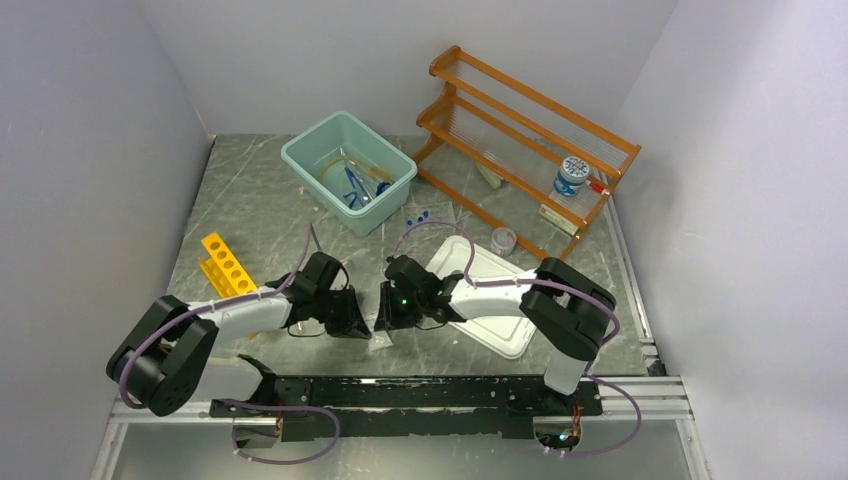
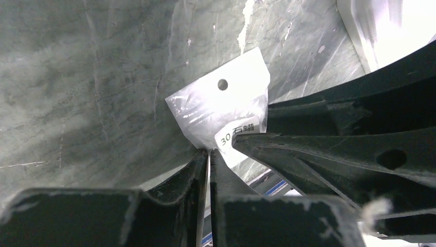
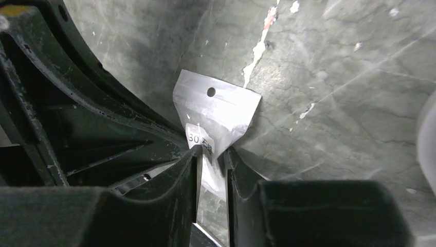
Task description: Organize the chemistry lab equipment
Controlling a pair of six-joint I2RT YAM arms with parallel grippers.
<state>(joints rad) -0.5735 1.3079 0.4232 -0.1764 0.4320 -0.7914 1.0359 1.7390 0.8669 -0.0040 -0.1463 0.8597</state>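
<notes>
A small clear plastic bag (image 2: pixel 221 103) with a punched hole and a white label hangs just above the table between both grippers; it also shows in the right wrist view (image 3: pixel 218 110). My left gripper (image 2: pixel 210 152) is shut on its lower edge. My right gripper (image 3: pixel 212 154) pinches the same bag from the other side, its jaws a little apart around the bag. In the top view the left gripper (image 1: pixel 358 322) and the right gripper (image 1: pixel 388 315) meet tip to tip near the table's front. The yellow holed rack (image 1: pixel 225 262) lies at the left.
A teal bin (image 1: pixel 300 160) at the back holds blue-framed goggles and tubing. The orange shelf (image 1: pixel 530 130) at the back right carries a blue-patterned jar (image 1: pixel 571 175). A small jar (image 1: pixel 504 240), blue-capped vials (image 1: pixel 417 216) and a white tray (image 1: pixel 500 310) lie right of centre.
</notes>
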